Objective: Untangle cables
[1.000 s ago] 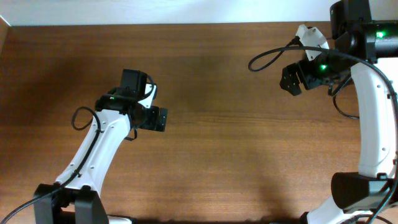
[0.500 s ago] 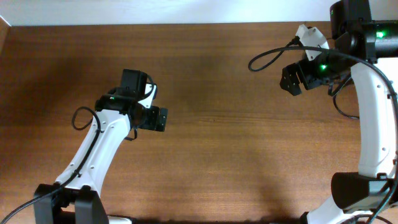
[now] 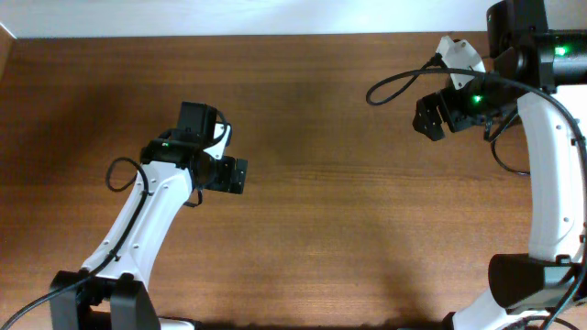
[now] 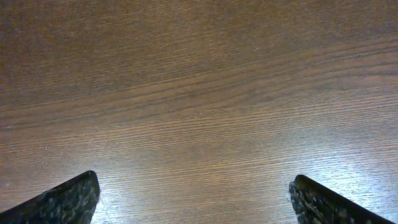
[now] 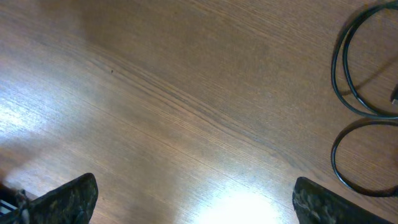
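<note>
Two thin black loops of the cables (image 5: 347,70) lie on the wood at the right edge of the right wrist view, one above the other, and run out of frame. My right gripper (image 5: 194,186) is open over bare wood to their left, apart from them. In the overhead view it (image 3: 426,116) hangs at the far right of the table. My left gripper (image 3: 238,174) is over the table's left-middle, open, with only wood grain between its fingers (image 4: 68,199). No cable shows in the left wrist view.
The wooden table (image 3: 330,229) fills the overhead view. A thick black arm wire (image 3: 390,84) loops out left of the right wrist, and another thin black loop (image 3: 502,158) sits beside the right arm. The table's back edge meets a white wall.
</note>
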